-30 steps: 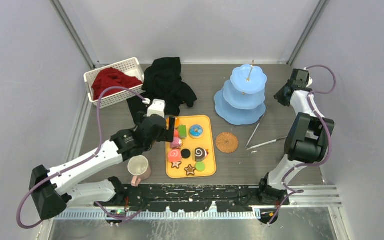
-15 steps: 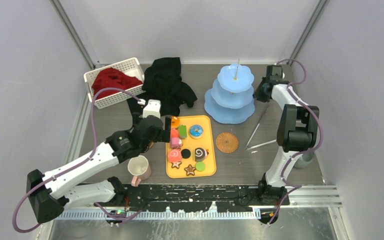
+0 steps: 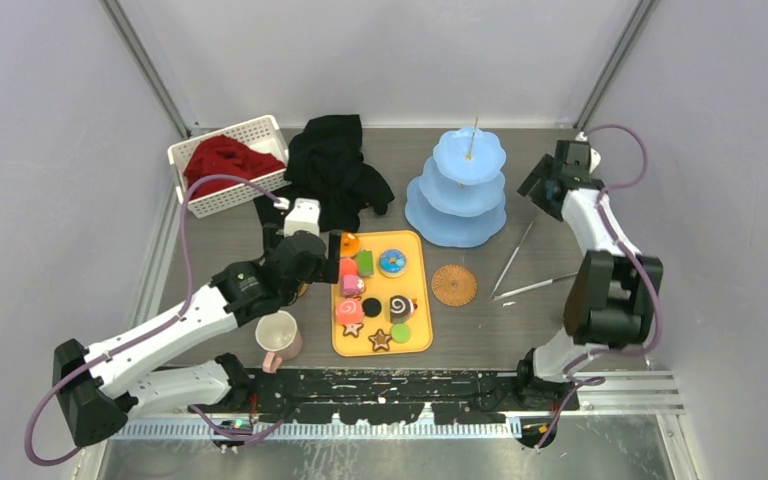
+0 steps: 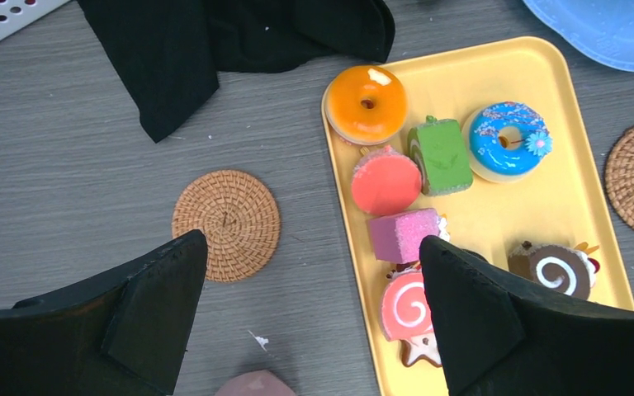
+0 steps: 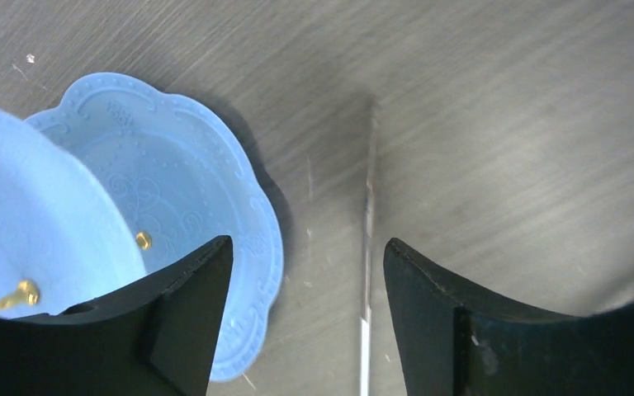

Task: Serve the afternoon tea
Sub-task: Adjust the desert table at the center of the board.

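**Right jaws apart beside the tiered stand**

Grey wood-grain table (image 3: 210,260) fills a white-walled cell. At 2 o'clock the right arm reaches far out with its elbow raised. The right gripper (image 3: 548,186) hovers just at 3 o'clock of the pale-blue stand (image 3: 457,205), jaws spread with nothing between them. Its wrist view shows a thin metal rod (image 5: 369,247) lying on the table below. The left arm stretches low from 7 o'clock toward the centre. The left gripper (image 4: 309,252) is wide open and empty over the 9 o'clock edge of the yellow tray (image 3: 418,295).

A second ago the stand stood further toward 3 o'clock. The right gripper, at its rim half a second ago, has drawn back and widened. The left arm has barely moved.

On the tray lie the sweets: orange donut (image 4: 366,104), green roll (image 4: 439,155), blue donut (image 4: 508,142), pink cube (image 4: 403,234) and pink swirl roll (image 4: 407,305). The cream mug (image 3: 278,335) sits at the tray's 8 o'clock. A white basket (image 3: 260,130) holding red cloth (image 3: 225,162) is at 10 o'clock and a black cloth (image 3: 335,170) at 12. One woven coaster (image 3: 454,284) lies between tray and rod, and a second coaster (image 4: 226,224) lies beside the tray's 9 o'clock edge.
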